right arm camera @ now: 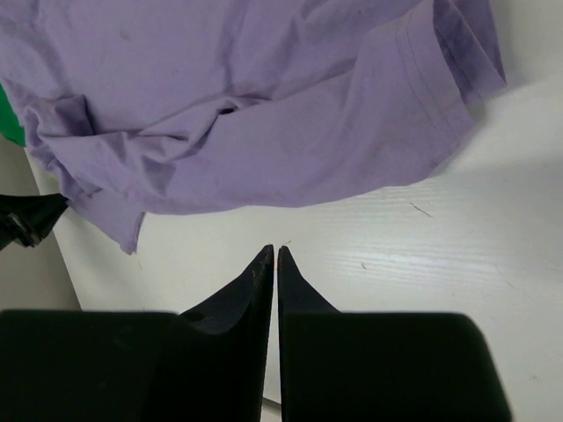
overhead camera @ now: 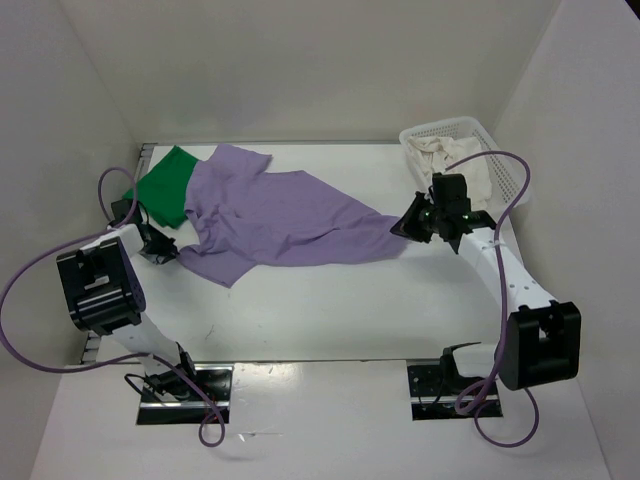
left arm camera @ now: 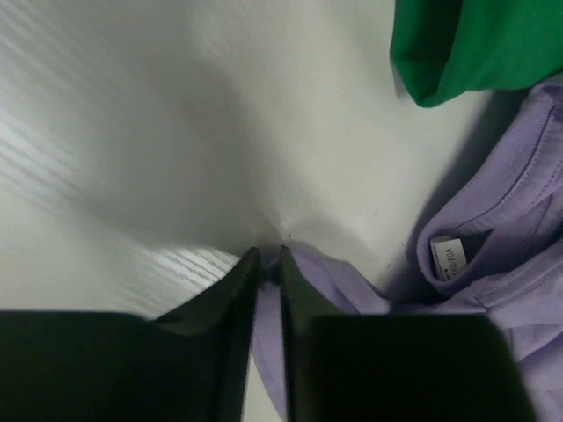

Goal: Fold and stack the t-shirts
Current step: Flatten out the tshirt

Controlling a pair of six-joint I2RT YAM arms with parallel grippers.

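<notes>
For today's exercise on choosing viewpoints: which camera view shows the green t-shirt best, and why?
The top external view: most of the green t-shirt shows, beside the lavender t-shirt. The left wrist view catches only a corner; the right wrist view only a sliver at its left edge.

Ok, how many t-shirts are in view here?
3: green shirt at the far left, purple shirt spread across the middle, cream shirt bunched in the basket at far right. More could hide under it.
</notes>
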